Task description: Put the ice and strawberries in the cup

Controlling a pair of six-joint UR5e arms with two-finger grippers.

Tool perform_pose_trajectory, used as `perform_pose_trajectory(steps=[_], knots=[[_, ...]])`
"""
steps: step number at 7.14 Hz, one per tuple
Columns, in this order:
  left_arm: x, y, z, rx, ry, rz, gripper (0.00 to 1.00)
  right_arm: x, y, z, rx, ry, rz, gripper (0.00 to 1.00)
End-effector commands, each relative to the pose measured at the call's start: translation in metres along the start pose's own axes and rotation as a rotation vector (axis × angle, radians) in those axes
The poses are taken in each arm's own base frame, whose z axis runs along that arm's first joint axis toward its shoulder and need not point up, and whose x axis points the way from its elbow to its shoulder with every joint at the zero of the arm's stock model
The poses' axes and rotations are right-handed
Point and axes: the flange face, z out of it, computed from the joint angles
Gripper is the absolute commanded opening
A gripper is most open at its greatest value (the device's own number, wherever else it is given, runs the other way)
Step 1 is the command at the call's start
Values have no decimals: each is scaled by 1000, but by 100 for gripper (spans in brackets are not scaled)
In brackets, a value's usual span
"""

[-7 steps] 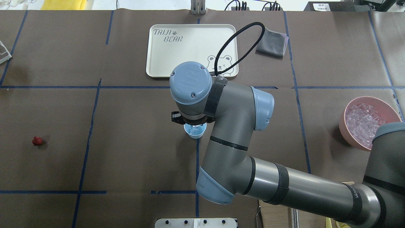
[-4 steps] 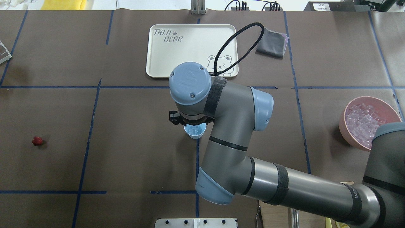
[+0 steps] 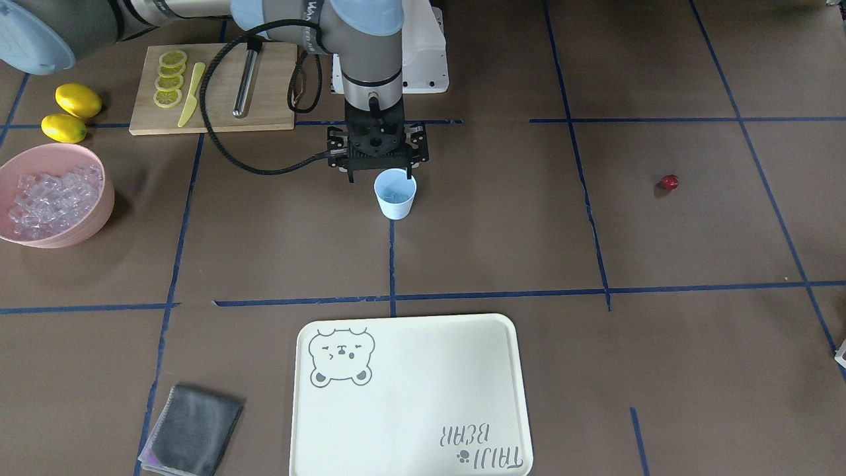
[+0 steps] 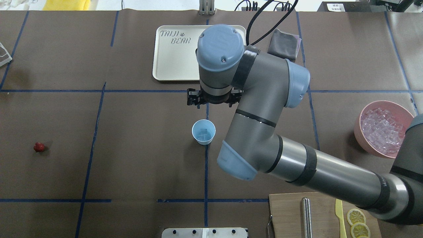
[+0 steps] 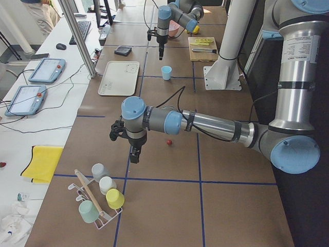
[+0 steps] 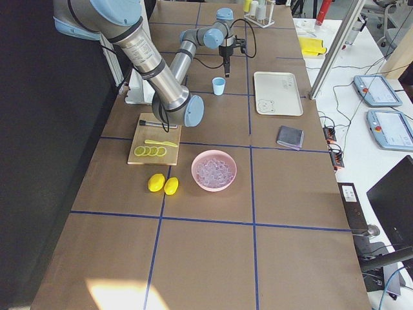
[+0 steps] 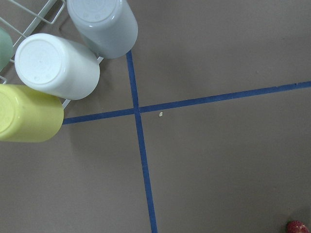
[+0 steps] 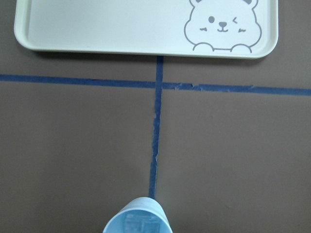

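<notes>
The light-blue cup [image 4: 203, 131] stands upright mid-table, with a few clear ice cubes [image 8: 138, 224] inside. It also shows in the front view [image 3: 395, 196]. My right gripper [image 3: 379, 177] hangs raised over the cup, open and empty. The rest of the ice [image 4: 380, 127] is heaped in a pink bowl [image 3: 82, 230]. The small dark-red strawberry [image 4: 39, 147] lies alone far to the left, also at the lower edge of the left wrist view [image 7: 296, 227]. My left gripper [image 5: 133, 153] shows only in the exterior left view, near the strawberry [image 5: 168, 142]; it is empty, but I cannot tell whether it is open.
A cream bear tray [image 4: 172, 62] lies beyond the cup, with a grey cloth [image 4: 284, 46] beside it. A cutting board [image 3: 211, 99] with lemon slices, a knife and a metal rod lies near two lemons [image 3: 78, 99]. A rack of upturned cups [image 7: 56, 65] stands by my left gripper.
My right arm has lifted off the cup and swung toward the tray. The cup, half hidden under the wrist before, now stands uncovered with ice in it.
</notes>
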Motion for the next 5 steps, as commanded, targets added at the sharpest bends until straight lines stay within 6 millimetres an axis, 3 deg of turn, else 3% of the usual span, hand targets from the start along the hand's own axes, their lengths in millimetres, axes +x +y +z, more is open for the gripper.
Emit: perform_pose_trajectory(steps=[1,2,3,4,5], knots=[[-1,2,0,0,-1,6,100,91,-71,-43,6,-26,-89,100],[-2,3,1,-2,-1,4,100,149,-95,-64,-19,-61,-135,100],[-1,3,1,-3,-1,3,100,228,-107,-75,-19,-63,-208,100],[1,1,-2,2,-2,7,100,323,-107,-89,-11,-37,-274,100],[1,2,-1,1,-4,9,100,404,-99,-101,-19,-19,-379,100]])
